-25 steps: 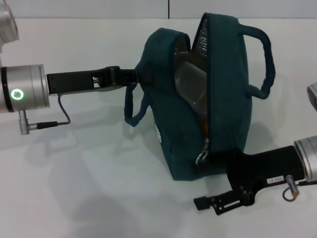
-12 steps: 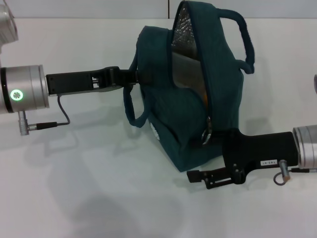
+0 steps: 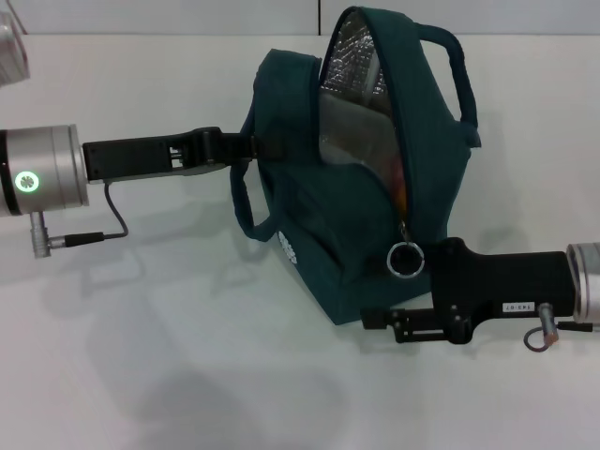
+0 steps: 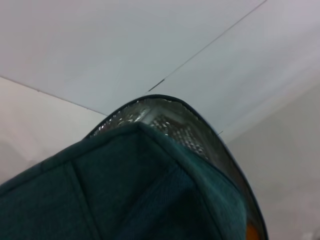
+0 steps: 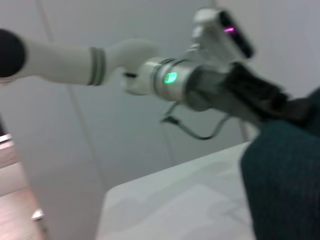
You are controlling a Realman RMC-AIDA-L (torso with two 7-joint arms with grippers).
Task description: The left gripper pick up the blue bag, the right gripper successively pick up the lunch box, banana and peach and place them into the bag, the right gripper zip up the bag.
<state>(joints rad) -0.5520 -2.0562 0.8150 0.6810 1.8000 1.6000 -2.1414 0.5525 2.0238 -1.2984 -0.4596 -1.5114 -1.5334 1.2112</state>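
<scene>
I see one blue bag (image 3: 328, 225) near the middle of the desk (image 3: 141, 375), tipped so its open mouth faces my right arm's side, with the silver lining (image 3: 356, 56) showing along the upper part of the opening. Inside, one clear-looking box shape (image 3: 356, 155) fills most of the gap, and a sliver of orange (image 3: 397, 183) shows beside the zipper edge; I cannot tell from this which fruit that is. The bag has two carry handles: one (image 3: 455, 66) arching over the far side and one (image 3: 242, 202) hanging loose on the near side by my left arm. One round metal pull ring (image 3: 405, 260) hangs at the lower end of the zipper, right at the tip of my right hand (image 3: 433, 272), which reaches in from the right and presses up against the bag's lower corner; its fingers are still wide open and just starting to close, not yet closed on the ring. My left hand (image 3: 258, 147) comes in level from the left and is clamped on the bag's upper side panel, holding it up. The left wrist view shows the same bag fabric (image 4: 125, 195) and lining rim close up; the right wrist view shows a dark edge of the bag (image 5: 285, 185) and the left arm (image 5: 175, 80) beyond it.
</scene>
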